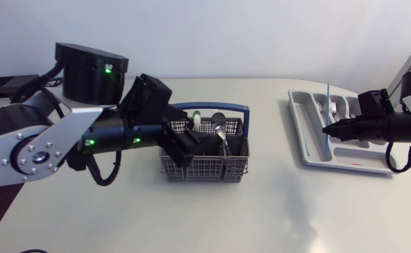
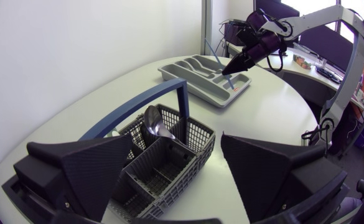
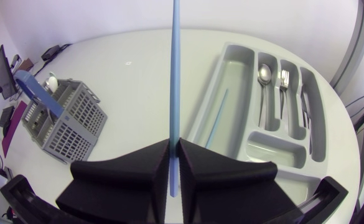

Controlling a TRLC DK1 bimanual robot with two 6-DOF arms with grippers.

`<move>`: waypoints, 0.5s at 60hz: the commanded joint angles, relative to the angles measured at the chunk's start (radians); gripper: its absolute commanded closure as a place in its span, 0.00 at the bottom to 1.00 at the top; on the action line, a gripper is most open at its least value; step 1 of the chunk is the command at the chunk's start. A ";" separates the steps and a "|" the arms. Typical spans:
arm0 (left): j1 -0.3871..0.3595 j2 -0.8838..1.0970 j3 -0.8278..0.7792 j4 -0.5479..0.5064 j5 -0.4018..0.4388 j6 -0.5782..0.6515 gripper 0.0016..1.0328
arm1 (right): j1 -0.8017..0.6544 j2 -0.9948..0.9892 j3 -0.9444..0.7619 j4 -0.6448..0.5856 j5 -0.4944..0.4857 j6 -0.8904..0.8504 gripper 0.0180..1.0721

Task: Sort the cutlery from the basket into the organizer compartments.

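Note:
A grey wire cutlery basket [image 1: 206, 166] with a blue handle [image 1: 212, 107] stands mid-table and holds a metal spoon [image 1: 220, 128]. My left gripper [image 1: 184, 140] hovers open over the basket's left side, and the basket [image 2: 163, 168] and spoon [image 2: 154, 122] show between its fingers [image 2: 88, 168]. The grey organizer [image 1: 298, 119] lies at the right. My right gripper [image 1: 327, 131] is shut on a long light-blue stick [image 3: 175, 74], held upright above the organizer [image 3: 231, 53]. A second blue stick [image 3: 216, 121] lies in the long compartment, beside a spoon [image 3: 264, 74], a fork [image 3: 284, 78] and a knife [image 3: 306, 106].
A black box [image 1: 8, 86] sits at the table's far left corner. Bare white table lies between the basket and the organizer and along the front edge.

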 commanded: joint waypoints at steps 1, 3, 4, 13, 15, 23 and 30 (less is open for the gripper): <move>-0.011 0.054 -0.020 0.035 -0.016 0.022 0.04 | -0.016 0.075 0.043 0.015 0.026 -0.020 0.95; -0.012 0.074 -0.007 0.036 -0.020 0.021 0.04 | -0.016 0.096 0.055 0.017 0.040 -0.019 0.94; -0.012 0.079 -0.004 0.036 -0.021 0.019 0.04 | -0.016 0.106 0.060 0.020 0.044 -0.019 0.95; -0.014 0.148 0.030 0.064 -0.033 0.007 0.04 | -0.007 0.228 0.147 0.021 0.107 0.006 0.94; -0.012 0.155 0.030 0.072 -0.035 0.004 0.04 | -0.002 0.253 0.165 0.021 0.115 0.015 0.94; -0.017 0.188 0.033 0.128 -0.055 -0.027 0.05 | 0.032 0.336 0.218 0.021 0.155 0.030 0.94; -0.034 0.218 0.010 0.211 -0.101 -0.051 0.05 | 0.042 0.379 0.236 0.030 0.175 0.046 0.94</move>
